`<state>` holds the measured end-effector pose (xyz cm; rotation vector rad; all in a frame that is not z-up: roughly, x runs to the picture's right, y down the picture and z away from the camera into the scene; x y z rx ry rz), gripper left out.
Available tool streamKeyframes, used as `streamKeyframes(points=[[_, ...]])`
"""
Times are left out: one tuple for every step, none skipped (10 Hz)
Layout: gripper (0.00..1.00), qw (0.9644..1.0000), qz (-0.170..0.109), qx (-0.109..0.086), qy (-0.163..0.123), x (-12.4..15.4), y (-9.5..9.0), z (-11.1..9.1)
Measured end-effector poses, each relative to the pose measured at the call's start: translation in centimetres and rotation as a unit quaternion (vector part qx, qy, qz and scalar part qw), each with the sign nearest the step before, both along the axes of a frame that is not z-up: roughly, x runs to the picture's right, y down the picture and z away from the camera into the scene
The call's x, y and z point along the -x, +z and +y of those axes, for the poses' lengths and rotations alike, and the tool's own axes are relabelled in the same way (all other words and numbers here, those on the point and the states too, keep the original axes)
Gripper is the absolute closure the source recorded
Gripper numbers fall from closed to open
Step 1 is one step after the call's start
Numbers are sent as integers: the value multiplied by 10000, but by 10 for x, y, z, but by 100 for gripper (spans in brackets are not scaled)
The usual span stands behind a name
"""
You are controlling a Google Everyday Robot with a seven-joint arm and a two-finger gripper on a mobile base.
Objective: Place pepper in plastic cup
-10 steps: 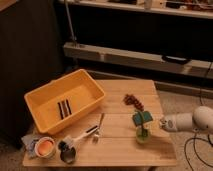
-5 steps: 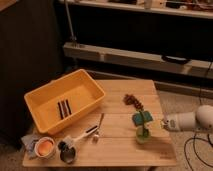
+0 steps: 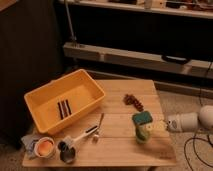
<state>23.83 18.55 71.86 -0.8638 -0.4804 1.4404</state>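
Fingers on the gripper [image 3: 153, 127] reach in from the right and sit at the rim of the plastic cup [image 3: 141, 135], but I cannot tell if they are open, closed or holding something. That cup stands on the near right part of the bench [image 3: 120, 150]. A green sponge [image 3: 142, 118] shows just behind the top of the cup, and I cannot tell if it touches it. The pepper is in the plastic cup. A small red bunch [image 3: 133, 100] lies a bit farther back on the bench. On the left is a yellow bin [image 3: 37, 107] with three dark sticks [image 3: 63, 108] in it. Near the left edge stand a white cup [image 3: 44, 148] with orange inside and a dark metal cup [image 3: 67, 153], with a fork [image 3: 98, 128] lying between them and the plastic cup. I think the step now is dropping the pepper in. To do that well, the tip should rise clear of the cup's rim. The gripper should not push the cup, as it looks light and could tip. It should also keep off the sponge.
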Motion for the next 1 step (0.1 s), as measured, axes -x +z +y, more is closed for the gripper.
streamKeyframes(points=[[20, 9999, 114, 16, 72, -4, -1, -1]])
